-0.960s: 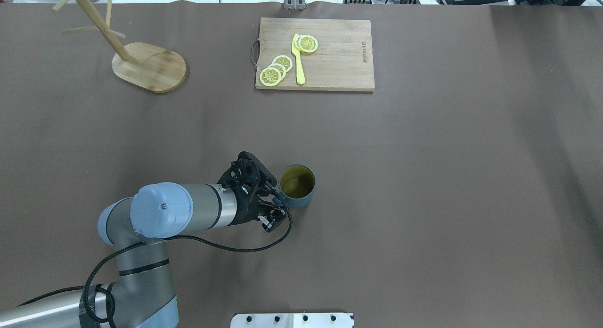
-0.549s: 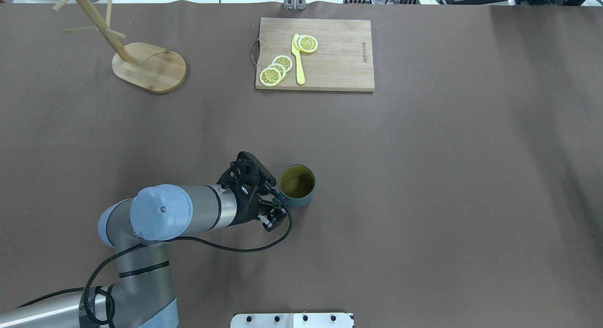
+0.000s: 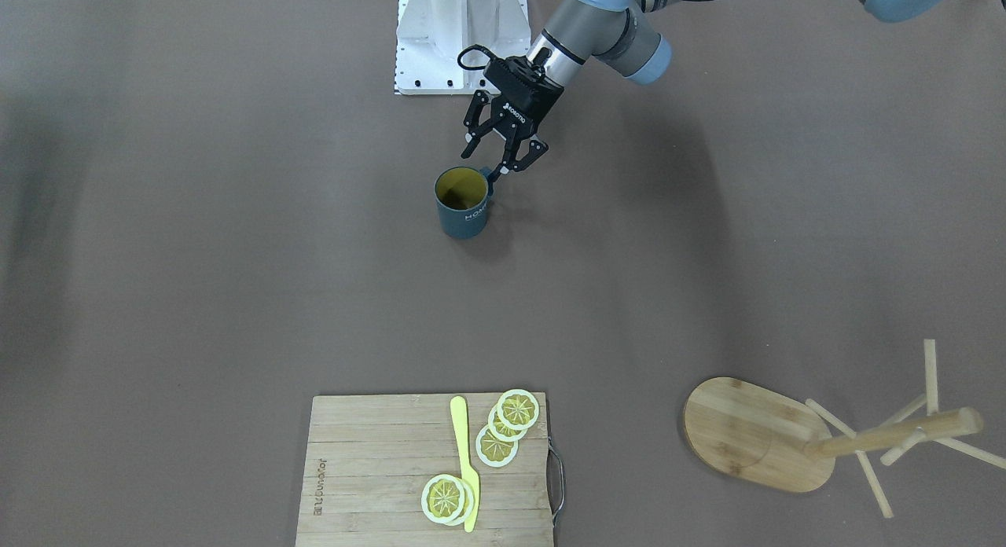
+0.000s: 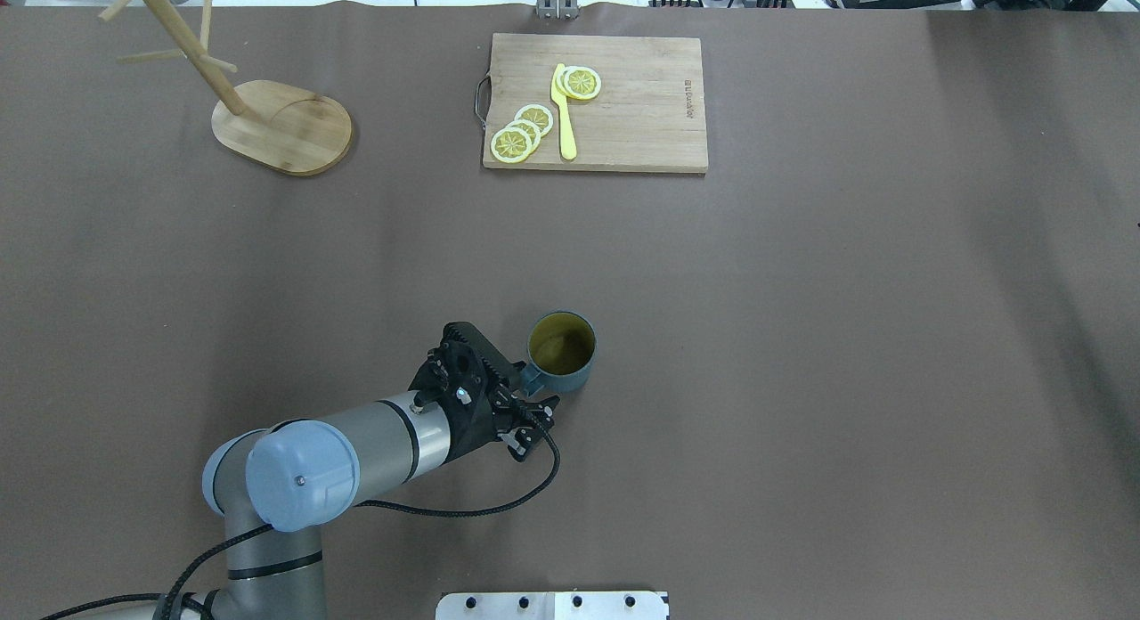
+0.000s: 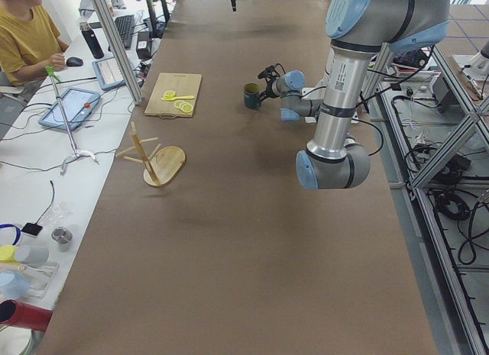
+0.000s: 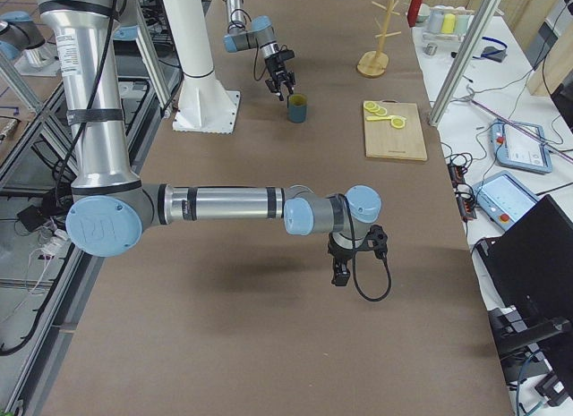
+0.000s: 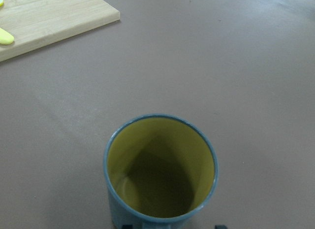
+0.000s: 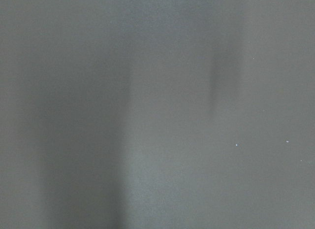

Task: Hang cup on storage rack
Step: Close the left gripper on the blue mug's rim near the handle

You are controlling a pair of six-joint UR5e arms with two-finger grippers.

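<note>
The cup (image 4: 561, 353) stands upright on the brown table, dark teal with a yellow inside (image 7: 160, 175); the front view shows white lettering on its side (image 3: 464, 213). Its handle (image 3: 491, 174) points toward the robot. My left gripper (image 3: 493, 160) is open, tilted down just behind the handle, one finger on each side of it. It hides part of the handle in the overhead view (image 4: 530, 402). The storage rack (image 4: 285, 126), a bamboo mug tree, stands at the far left with bare pegs (image 3: 896, 433). My right gripper (image 6: 340, 271) hangs low over bare table, open.
A wooden cutting board (image 4: 632, 112) at the far centre carries lemon slices (image 4: 521, 132) and a yellow knife (image 4: 564, 112). The white robot base plate (image 3: 460, 36) lies at the near edge. A person (image 5: 30, 34) sits at a side desk beyond the table.
My left arm has swung its elbow back toward the robot. The gripper has shifted slightly toward the near edge and now lines up with the cup's handle. The cup has not moved.
</note>
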